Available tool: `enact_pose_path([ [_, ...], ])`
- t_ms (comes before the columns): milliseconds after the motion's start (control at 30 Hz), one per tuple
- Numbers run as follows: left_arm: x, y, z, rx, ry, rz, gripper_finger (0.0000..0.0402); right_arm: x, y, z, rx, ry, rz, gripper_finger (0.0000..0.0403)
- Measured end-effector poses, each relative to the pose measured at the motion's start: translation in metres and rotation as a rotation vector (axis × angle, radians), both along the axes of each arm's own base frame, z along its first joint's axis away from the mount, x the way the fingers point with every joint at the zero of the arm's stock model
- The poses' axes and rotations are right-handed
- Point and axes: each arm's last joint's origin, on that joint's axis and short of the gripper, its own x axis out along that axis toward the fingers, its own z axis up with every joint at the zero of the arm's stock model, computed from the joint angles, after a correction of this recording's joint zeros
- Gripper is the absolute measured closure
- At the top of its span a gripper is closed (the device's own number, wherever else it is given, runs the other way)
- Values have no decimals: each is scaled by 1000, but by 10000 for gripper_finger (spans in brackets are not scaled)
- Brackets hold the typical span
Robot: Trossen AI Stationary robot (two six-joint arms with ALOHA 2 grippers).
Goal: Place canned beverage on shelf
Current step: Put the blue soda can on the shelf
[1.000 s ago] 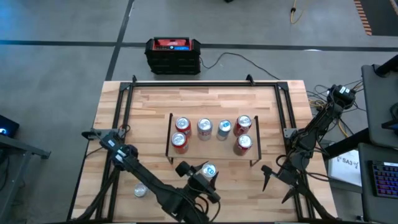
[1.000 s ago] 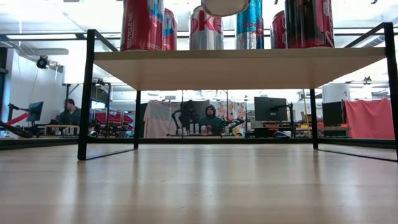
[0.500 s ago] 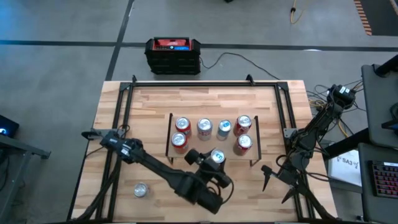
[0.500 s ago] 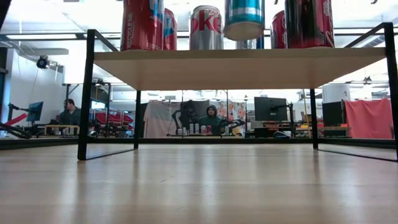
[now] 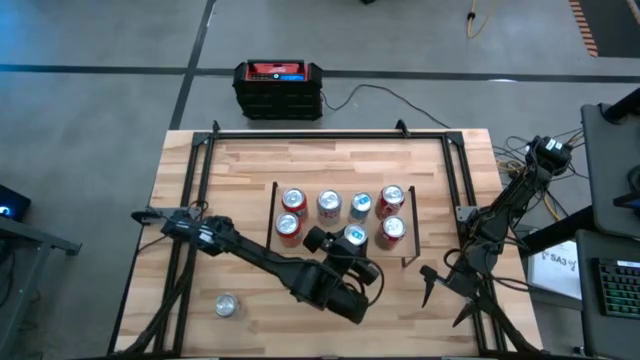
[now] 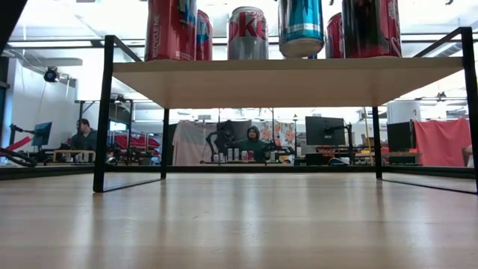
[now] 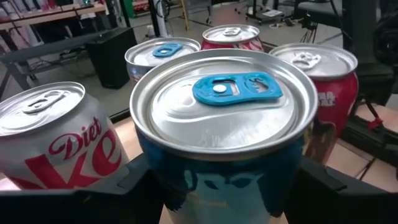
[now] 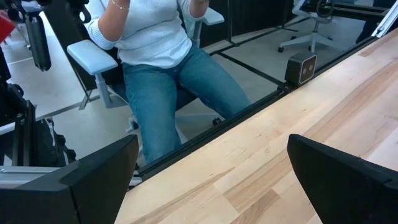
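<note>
Left tool [image 5: 350,243] clamped on blue-tab can [image 7: 222,121], held upright just above shelf [image 6: 287,78] at frame center, filling front-row gap; right tool [image 5: 428,283] idle, fingers apart, lower right

Blue can [image 5: 354,235] now above shelf [image 5: 342,254]

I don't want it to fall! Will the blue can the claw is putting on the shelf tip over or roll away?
Probably not. The blue can is upright in the left claw, just above the shelf. It is tall and narrow, so a bump from the neighbouring cans might tip it, and then it would likely roll.
</note>
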Motion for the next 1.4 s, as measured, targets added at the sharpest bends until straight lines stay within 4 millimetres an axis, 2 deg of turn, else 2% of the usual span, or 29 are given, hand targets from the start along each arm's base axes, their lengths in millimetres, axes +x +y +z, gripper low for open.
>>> enact_pose_path([
  [367,4,5,0,-26,-6,4,168,0,0,0,0,0,0,3],
  [633,10,18,-2,-92,6,-2,168,0,0,0,0,0,0,3],
  [1400,16,25,-4,-109,-5,6,168,0,0,0,0,1,0,3],
])
